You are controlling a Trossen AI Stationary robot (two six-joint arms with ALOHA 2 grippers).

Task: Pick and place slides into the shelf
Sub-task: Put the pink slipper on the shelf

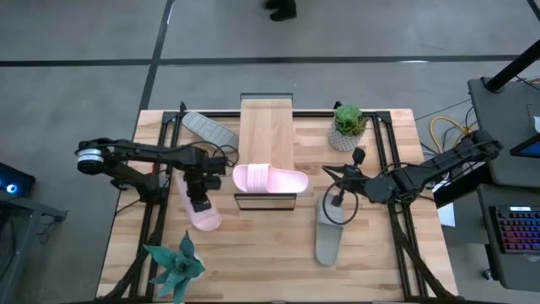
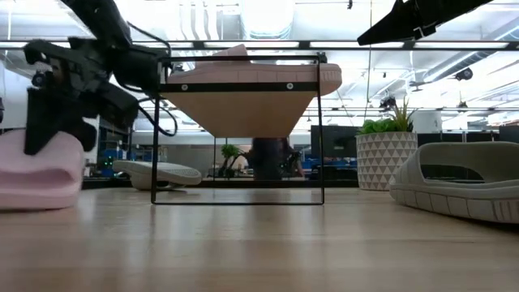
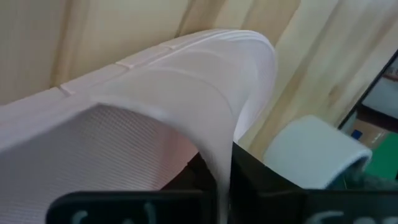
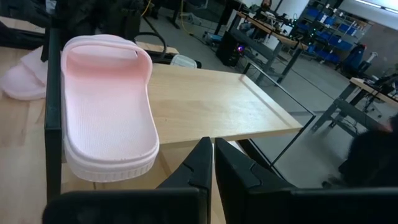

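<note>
One pale pink slide lies sole down on the near end of the shelf's wood top. A second pink slide lies on the table left of the shelf, and my left gripper is shut on it. One grey slide rests on its sole at the near right. Another grey slide lies at the far left of the shelf. My right gripper hangs shut above the near grey slide's far end, holding nothing. My left gripper pinches the pink slide's strap between its two fingers, at the strap's edge where it curves down to the sole. One finger stands outside the strap. The fingers slant down from above. The slide's sole rests on the table.
A potted green plant stands right of the shelf's far end. A spiky succulent sits at the near left edge. Black frame rails run along both sides of the table. Bare tabletop lies in front of the shelf.
</note>
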